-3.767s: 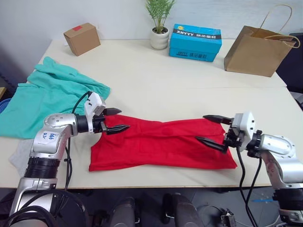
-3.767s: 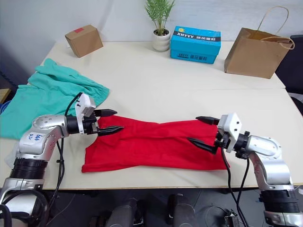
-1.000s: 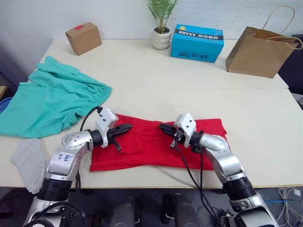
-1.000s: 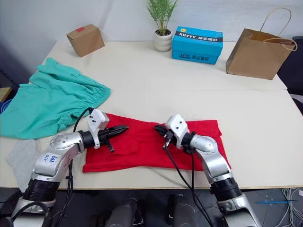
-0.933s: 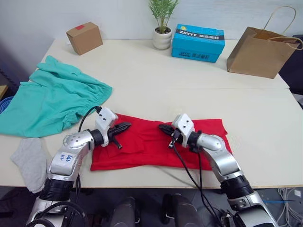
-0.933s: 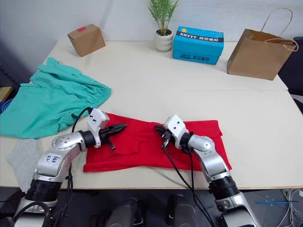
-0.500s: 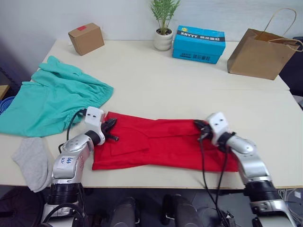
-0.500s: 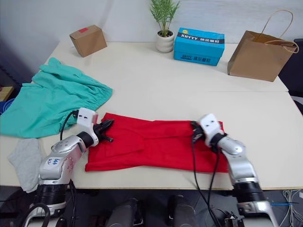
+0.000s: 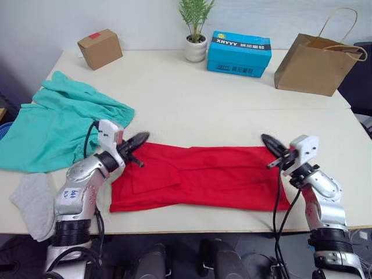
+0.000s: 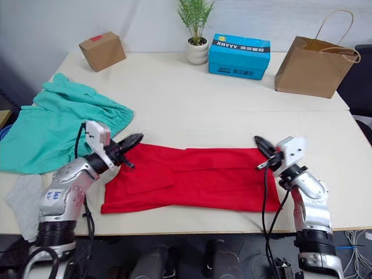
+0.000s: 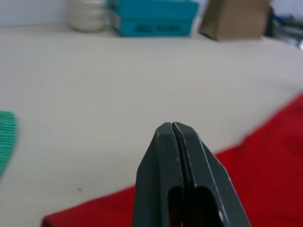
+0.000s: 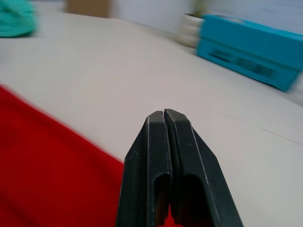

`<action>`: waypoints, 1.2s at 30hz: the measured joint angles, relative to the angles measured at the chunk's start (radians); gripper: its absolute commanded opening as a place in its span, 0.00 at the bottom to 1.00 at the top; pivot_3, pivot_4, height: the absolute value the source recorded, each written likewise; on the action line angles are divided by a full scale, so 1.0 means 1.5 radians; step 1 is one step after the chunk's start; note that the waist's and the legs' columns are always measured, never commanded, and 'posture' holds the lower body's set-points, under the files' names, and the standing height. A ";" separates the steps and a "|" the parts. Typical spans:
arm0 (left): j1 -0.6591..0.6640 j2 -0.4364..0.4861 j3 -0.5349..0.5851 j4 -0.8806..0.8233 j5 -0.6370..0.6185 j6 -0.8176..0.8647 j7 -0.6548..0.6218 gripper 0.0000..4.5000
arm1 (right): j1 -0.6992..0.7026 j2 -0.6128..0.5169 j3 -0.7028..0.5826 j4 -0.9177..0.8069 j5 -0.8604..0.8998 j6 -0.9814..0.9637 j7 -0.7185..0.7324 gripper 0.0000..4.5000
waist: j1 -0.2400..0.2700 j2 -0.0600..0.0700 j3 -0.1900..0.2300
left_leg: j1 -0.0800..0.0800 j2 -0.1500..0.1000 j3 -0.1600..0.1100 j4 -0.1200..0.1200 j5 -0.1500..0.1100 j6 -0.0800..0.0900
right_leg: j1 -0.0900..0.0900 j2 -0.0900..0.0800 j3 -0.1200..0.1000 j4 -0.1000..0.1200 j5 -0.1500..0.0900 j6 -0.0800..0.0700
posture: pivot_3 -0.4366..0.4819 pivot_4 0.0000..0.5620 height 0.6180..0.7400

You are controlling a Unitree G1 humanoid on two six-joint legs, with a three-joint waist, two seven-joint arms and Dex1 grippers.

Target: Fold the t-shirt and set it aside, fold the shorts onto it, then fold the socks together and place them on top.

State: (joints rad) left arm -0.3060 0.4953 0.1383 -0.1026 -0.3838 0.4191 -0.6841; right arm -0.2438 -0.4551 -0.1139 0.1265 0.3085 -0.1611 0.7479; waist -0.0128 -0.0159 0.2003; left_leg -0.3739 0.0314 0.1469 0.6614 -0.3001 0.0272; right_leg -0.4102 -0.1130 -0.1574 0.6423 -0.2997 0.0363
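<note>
**Red shirt lies in a long band, both claws closed and empty**

The t-shirt point(image 9: 197, 176) lies near the front edge of the table point(image 9: 192, 93) as a long strip. The left gripper point(image 9: 138, 139) and the right gripper point(image 9: 268, 141) hover at its two far corners, fingers pressed together on nothing, probably ready for the next fold. The shorts point(image 9: 58, 125) and the socks point(image 9: 32, 200) wait at the left.

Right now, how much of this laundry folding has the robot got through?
Early days. The t-shirt lies as a long red strip, so one lengthwise fold looks done. The left gripper and right gripper sit shut at its two ends, holding nothing. The shorts and a sock lie unfolded to the left.
</note>
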 measured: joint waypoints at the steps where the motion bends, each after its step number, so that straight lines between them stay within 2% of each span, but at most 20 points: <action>1: 0.006 0.008 -0.019 -0.005 0.011 -0.005 -0.010 0.00 | 0.005 0.005 0.028 -0.012 -0.019 0.004 0.002 0.01 | 0.001 0.000 0.000 | 0.000 0.000 0.000 0.000 0.000 0.000 | 0.000 0.000 0.000 0.000 0.000 0.000 | 0.48 0.27 1.00; 4: 0.038 0.013 -0.057 -0.002 0.050 -0.027 -0.011 0.00 | 0.031 0.012 0.075 -0.005 -0.064 -0.002 0.002 0.01 | 0.007 0.000 0.000 | 0.000 -0.001 0.000 0.000 0.000 0.000 | 0.000 0.000 0.000 0.000 0.000 0.000 | 0.48 0.27 1.00; 6: 0.065 0.014 -0.059 0.003 0.067 -0.037 0.000 0.00 | 0.042 0.012 0.066 0.024 -0.067 -0.010 -0.006 0.01 | 0.009 0.000 0.000 | 0.000 -0.001 0.000 0.000 0.000 0.001 | 0.000 -0.001 0.000 -0.001 0.000 0.000 | 0.48 0.27 1.00; 16: 0.102 0.019 -0.020 0.026 0.073 -0.058 0.023 0.00 | 0.045 -0.072 -0.077 0.182 -0.020 -0.057 0.004 0.01 | 0.007 0.000 0.000 | 0.000 0.000 0.000 0.000 -0.001 0.001 | 0.001 -0.001 0.000 -0.001 0.000 0.000 | 0.48 0.27 1.00; 19: 0.107 0.022 -0.011 0.031 0.067 -0.077 0.003 0.00 | 0.052 -0.094 -0.107 0.180 0.014 -0.021 0.026 0.01 | 0.007 0.000 0.000 | 0.000 0.000 0.000 0.000 -0.001 0.001 | 0.000 -0.001 0.000 -0.001 0.000 0.000 | 0.48 0.27 1.00; 21: 0.109 0.023 0.003 0.027 0.033 -0.087 -0.036 0.00 | 0.060 -0.116 -0.118 0.140 0.074 0.050 0.070 0.01 | 0.007 0.001 0.000 | 0.000 0.000 0.000 0.000 -0.001 0.001 | 0.000 -0.001 0.000 -0.001 0.000 0.000 | 0.48 0.27 1.00; 24: 0.116 0.055 0.027 -0.005 -0.029 -0.089 -0.109 0.13 | 0.049 -0.206 -0.119 0.096 0.135 0.177 0.146 0.14 | 0.006 0.002 0.001 | 0.000 0.000 0.000 0.000 -0.002 0.002 | 0.000 -0.001 0.000 -0.001 0.000 0.000 | 0.48 0.27 1.00; 27: 0.124 0.118 0.046 -0.040 -0.059 -0.077 -0.164 0.34 | -0.019 -0.310 -0.104 0.133 0.133 0.263 0.221 0.37 | 0.006 0.003 0.001 | 0.000 0.000 0.000 0.000 -0.002 0.002 | 0.000 -0.001 0.000 -0.002 0.000 0.000 | 0.48 0.27 1.00; 29: 0.125 0.142 0.058 -0.057 -0.075 -0.076 -0.197 0.48 | -0.093 -0.345 -0.077 0.186 0.107 0.283 0.266 0.53 | 0.005 0.003 0.001 | 0.000 0.000 0.000 0.000 -0.003 0.003 | 0.000 -0.001 0.000 -0.002 0.000 0.000 | 0.48 0.27 1.00; 34: 0.152 0.152 0.054 -0.094 -0.123 -0.076 -0.274 0.84 | -0.293 -0.327 0.060 0.386 -0.017 0.265 0.349 0.94 | 0.003 0.004 0.001 | -0.001 0.000 0.000 0.000 -0.002 0.001 | 0.000 -0.001 0.000 -0.003 0.000 0.000 | 0.48 0.27 1.00; 35: 0.160 0.153 0.054 -0.101 -0.134 -0.074 -0.285 0.90 | -0.328 -0.315 0.081 0.431 -0.042 0.255 0.356 1.00 | 0.003 0.004 0.001 | -0.001 0.000 0.001 0.000 -0.002 0.001 | -0.001 -0.001 0.000 -0.003 0.000 0.000 | 0.48 0.27 1.00; 36: 0.162 0.152 0.052 -0.112 -0.145 -0.071 -0.292 0.98 | -0.355 -0.306 0.099 0.470 -0.065 0.243 0.360 1.00 | 0.002 0.004 0.002 | -0.002 0.000 0.001 0.000 -0.002 0.001 | -0.001 -0.001 0.000 -0.003 0.000 0.000 | 0.48 0.27 1.00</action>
State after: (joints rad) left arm -0.0628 0.7228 0.2163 -0.2702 -0.6016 0.3127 -1.1226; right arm -0.7759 -0.9146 0.0348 0.8315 0.2112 0.2035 1.2881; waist -0.0099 -0.0095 0.2028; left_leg -0.3765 0.0311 0.1479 0.6611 -0.3032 0.0292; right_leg -0.4120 -0.1140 -0.1578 0.6376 -0.2996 0.0363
